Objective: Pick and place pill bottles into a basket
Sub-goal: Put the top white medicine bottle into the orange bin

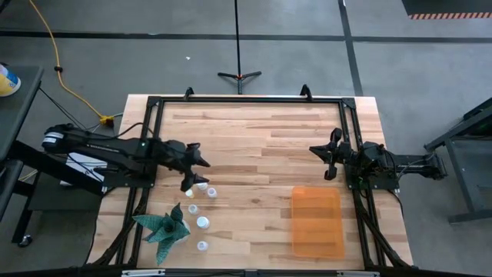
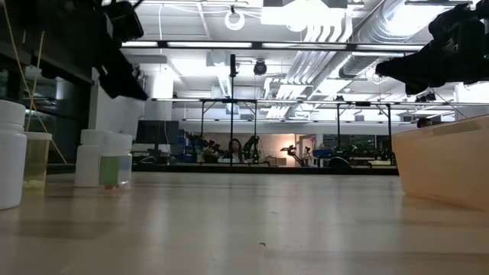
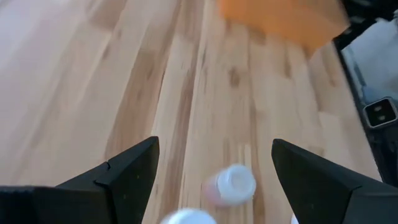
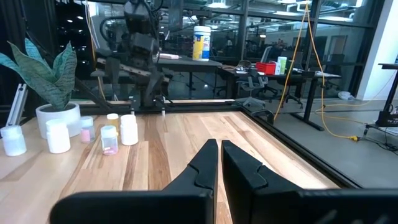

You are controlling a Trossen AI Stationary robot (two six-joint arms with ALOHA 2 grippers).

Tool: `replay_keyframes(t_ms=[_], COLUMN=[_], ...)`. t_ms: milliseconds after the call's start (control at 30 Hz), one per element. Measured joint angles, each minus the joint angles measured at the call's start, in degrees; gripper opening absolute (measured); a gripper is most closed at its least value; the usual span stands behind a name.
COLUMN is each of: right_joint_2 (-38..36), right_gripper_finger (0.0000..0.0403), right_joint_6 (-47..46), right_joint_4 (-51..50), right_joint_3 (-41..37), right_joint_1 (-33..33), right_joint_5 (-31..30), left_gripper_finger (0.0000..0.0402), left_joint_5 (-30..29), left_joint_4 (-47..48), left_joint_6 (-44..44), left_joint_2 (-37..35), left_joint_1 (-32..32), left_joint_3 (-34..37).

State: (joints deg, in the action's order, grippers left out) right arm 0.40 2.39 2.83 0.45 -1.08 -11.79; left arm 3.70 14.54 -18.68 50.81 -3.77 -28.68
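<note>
Several small white pill bottles [image 1: 202,187] stand upright on the wooden table at the near left, beside a spiky green plant [image 1: 163,226]. They also show in the low view [image 2: 103,158] and the right wrist view [image 4: 58,135]. My left gripper [image 1: 195,172] is open and hovers just above and on the far side of the farthest bottles. One bottle [image 3: 233,185] lies below and between its fingers [image 3: 134,168], untouched. The translucent orange basket [image 1: 317,221] sits at the near right and holds nothing. My right gripper [image 4: 219,155] is shut and empty, above the table at the right, on the far side of the basket.
A black frame [image 1: 246,100] runs along the table's far, left and right edges. Bare wood lies between the bottles and the basket [image 3: 280,18]. The plant's white pot [image 4: 57,117] stands close to the bottles.
</note>
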Motion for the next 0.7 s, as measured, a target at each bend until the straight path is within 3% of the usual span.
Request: replay_keyframes(t_ms=[233, 433, 700], right_joint_2=[0.02, 0.02, 0.02], right_gripper_finger=[0.0012, 0.0012, 0.0012], right_joint_6=[0.53, 1.56, 1.58], right_joint_4=[-0.2, -0.2, -0.2], right_joint_3=[0.0, 0.0, 0.0], right_joint_1=[-0.01, -0.01, -0.02], right_joint_5=[0.98, 1.01, 1.03], left_gripper_finger=[0.0347, 0.0347, 0.0347], left_joint_5=[2.5, 5.61, -5.96], left_joint_4=[4.22, 5.69, 6.63], left_joint_6=[-6.89, -5.17, 1.66], left_joint_2=[2.37, 2.44, 3.52], left_joint_1=[0.0, -0.35, -9.25], left_joint_3=[0.02, 0.02, 0.02])
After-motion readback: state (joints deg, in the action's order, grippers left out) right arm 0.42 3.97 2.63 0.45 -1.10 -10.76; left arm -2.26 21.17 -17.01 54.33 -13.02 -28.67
